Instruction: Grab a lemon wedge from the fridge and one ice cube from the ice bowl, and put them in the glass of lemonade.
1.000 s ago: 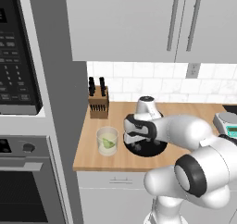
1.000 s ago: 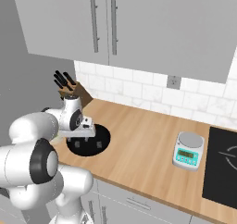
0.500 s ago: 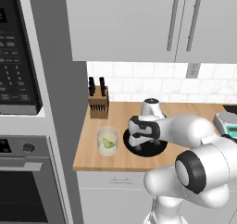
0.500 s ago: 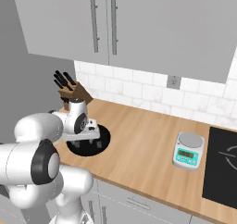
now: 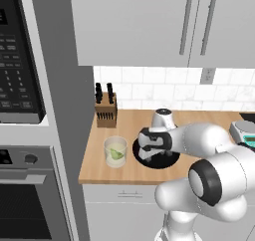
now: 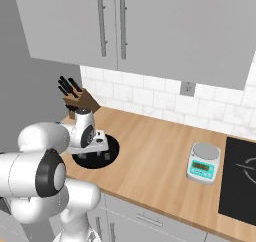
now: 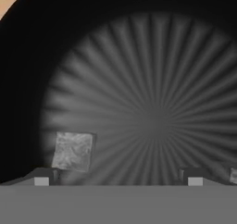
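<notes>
Gripper (image 5: 149,158) lower than half second back, now down inside ice bowl (image 5: 169,161), jaws apart. Ice cube (image 7: 72,151) at 7 o'clock, hand view, ungrasped. Glass of lemonade (image 5: 115,152) at bowl's 9 o'clock; lemon wedge (image 5: 117,154) in it.

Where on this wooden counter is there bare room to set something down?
Free: the wide stretch between the round black dish and the grey kitchen scale. Crowded: the left end, with knife block, clear lemonade glass and dish.
</notes>
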